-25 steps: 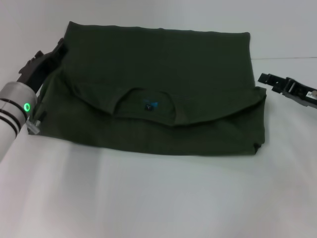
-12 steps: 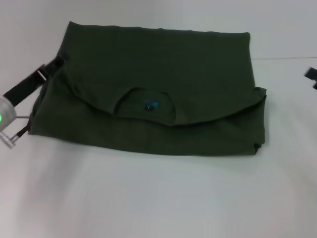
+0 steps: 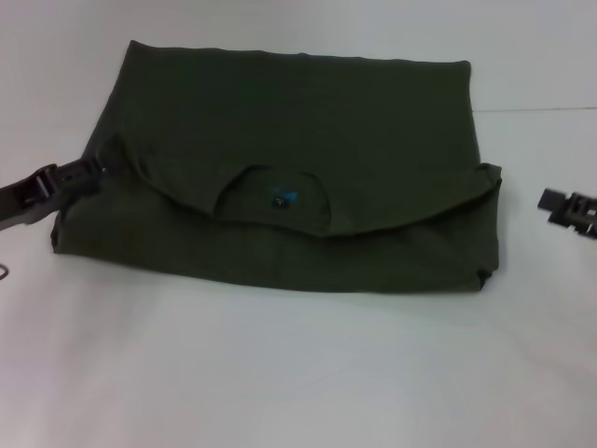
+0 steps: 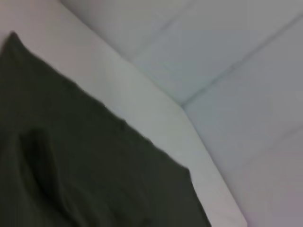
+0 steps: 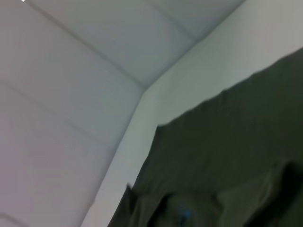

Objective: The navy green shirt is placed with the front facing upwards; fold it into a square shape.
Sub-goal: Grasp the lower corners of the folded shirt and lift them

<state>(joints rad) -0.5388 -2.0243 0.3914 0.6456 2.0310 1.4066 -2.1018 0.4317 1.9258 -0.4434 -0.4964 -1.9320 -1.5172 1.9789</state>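
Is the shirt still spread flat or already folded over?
Folded. The navy green shirt is a compact block with its collar end doubled over the lower layer; the left pincer is at its left edge.

Right gripper (image 3: pixel 571 207) edge-cut; shirt (image 3: pixel 298 140) lettering hidden.

left gripper (image 3: pixel 89 171) raised at nine o'clock, dark arm reaching in from the edge, tip pointing toward three o'clock, right gripper (image 3: pixel 550 199) raised at three o'clock, pointing toward nine o'clock
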